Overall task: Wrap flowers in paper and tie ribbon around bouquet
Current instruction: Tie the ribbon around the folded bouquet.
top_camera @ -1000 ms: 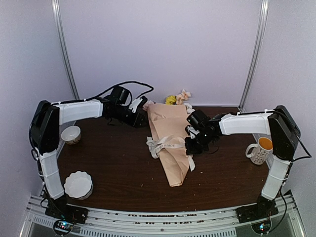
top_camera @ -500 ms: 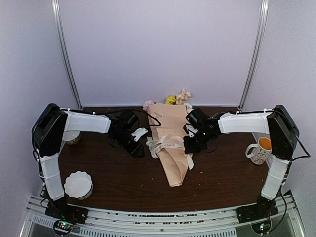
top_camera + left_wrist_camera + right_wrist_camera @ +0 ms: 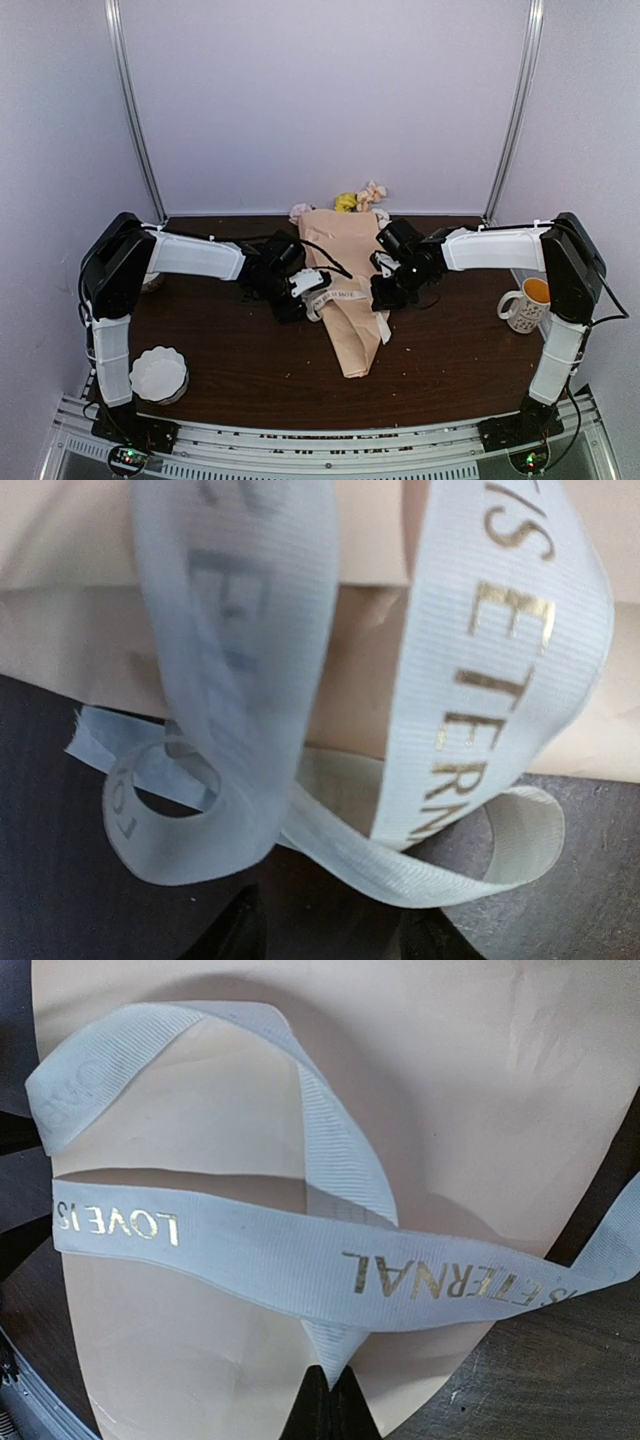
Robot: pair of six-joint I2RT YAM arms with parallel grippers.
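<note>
1 overhead, 2 wrist close-ups sharing ribbon (image 3: 300,1250)

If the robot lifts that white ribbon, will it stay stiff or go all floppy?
Probably floppy: the ribbon lies in loose, curling loops over the bouquet. It looks thin and light, so it would likely dangle and twist.

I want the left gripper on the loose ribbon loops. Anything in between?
Nothing visible. In the left wrist view the loops of the ribbon sit directly ahead of the open left gripper, at the edge of the bouquet, with only bare table between.
</note>
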